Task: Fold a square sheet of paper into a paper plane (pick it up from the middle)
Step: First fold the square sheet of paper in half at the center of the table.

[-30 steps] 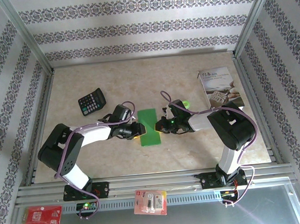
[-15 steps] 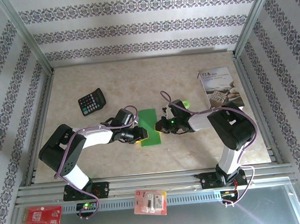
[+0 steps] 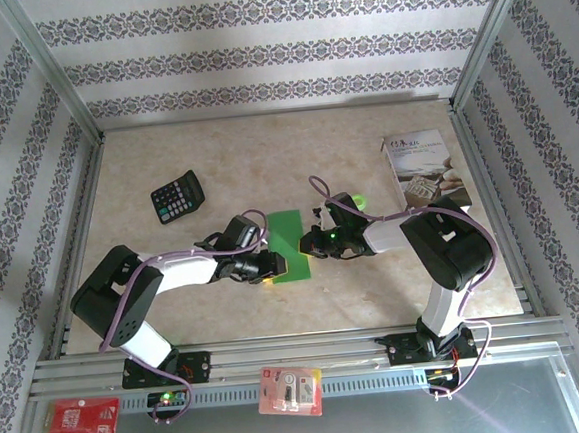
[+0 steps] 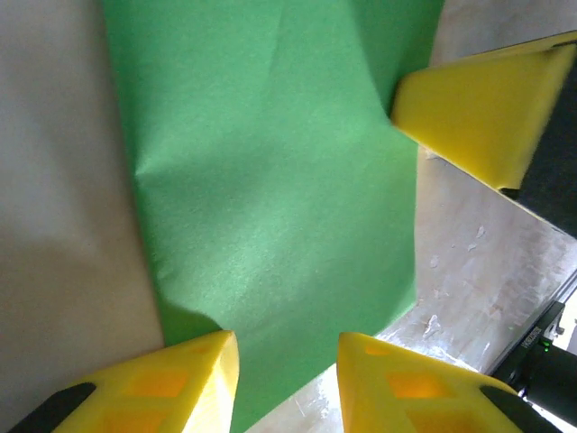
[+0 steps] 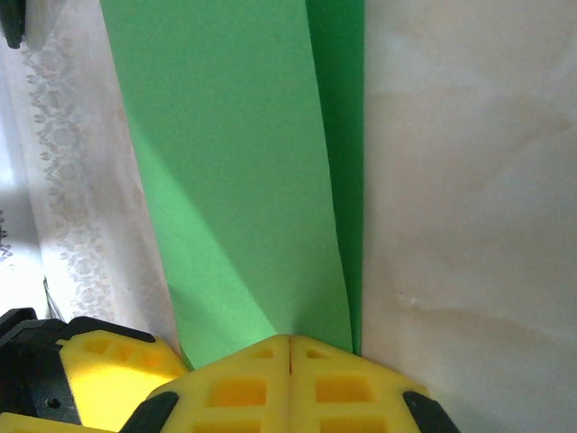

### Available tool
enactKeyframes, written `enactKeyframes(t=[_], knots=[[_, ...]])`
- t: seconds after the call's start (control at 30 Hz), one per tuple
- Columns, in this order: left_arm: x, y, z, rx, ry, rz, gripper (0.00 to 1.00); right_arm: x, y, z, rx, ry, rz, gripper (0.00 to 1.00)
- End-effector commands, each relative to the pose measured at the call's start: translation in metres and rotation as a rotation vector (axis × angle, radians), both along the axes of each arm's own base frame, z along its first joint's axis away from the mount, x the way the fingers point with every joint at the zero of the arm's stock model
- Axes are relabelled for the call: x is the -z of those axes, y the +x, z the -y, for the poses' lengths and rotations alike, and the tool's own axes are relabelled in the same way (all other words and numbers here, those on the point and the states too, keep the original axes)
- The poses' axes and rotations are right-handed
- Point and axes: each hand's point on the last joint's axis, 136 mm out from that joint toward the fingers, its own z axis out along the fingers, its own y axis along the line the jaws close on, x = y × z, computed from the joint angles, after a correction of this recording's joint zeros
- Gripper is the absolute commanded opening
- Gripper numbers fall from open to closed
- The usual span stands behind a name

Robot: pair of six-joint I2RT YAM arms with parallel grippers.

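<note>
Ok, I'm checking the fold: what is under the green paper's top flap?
A darker strip of the same square sheet of paper shows along the flap's right edge, on the marbled table. How far that lower layer runs is hidden by the flap.

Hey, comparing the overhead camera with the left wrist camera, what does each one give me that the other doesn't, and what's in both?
The overhead camera adds the wider layout: the calculator at the left of the table, the white booklet at the right, and both arms reaching inward.

The left wrist camera adds close detail: faint creases across the square sheet of paper, and the left gripper with its jaws apart over the sheet's edge.

Both share the green sheet, the left gripper, and the right gripper at the sheet's other side.
</note>
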Motion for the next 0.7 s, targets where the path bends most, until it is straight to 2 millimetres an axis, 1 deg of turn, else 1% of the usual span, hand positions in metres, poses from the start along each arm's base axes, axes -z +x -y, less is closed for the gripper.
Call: enactKeyframes(t=[0.0, 0.1, 0.2, 0.3, 0.4, 0.47, 0.57, 0.67], knots=[[0.006, -0.009, -0.012, -0.026, 0.036, -0.023, 0.35, 0.084, -0.052, 0.064, 0.059, -0.344, -0.204, 0.00], [-0.010, -0.008, -0.003, -0.007, -0.033, 0.014, 0.35, 0.084, -0.051, 0.064, 0.060, -0.344, -0.202, 0.00], [-0.016, -0.010, 0.007, 0.009, -0.077, 0.017, 0.36, 0.083, -0.050, 0.064, 0.061, -0.341, -0.198, 0.00], [-0.004, -0.015, 0.003, 0.003, -0.046, -0.014, 0.35, 0.083, -0.050, 0.064, 0.060, -0.342, -0.196, 0.00], [0.017, -0.019, -0.016, -0.044, 0.047, -0.070, 0.35, 0.083, -0.051, 0.064, 0.058, -0.343, -0.199, 0.00], [0.017, -0.016, -0.021, -0.080, 0.020, -0.075, 0.35, 0.084, -0.051, 0.064, 0.058, -0.344, -0.200, 0.00], [-0.002, -0.005, -0.018, -0.095, -0.050, -0.027, 0.35, 0.084, -0.052, 0.065, 0.056, -0.344, -0.199, 0.00], [-0.018, 0.006, -0.013, -0.082, -0.071, 0.017, 0.34, 0.083, -0.051, 0.064, 0.057, -0.342, -0.196, 0.00]])
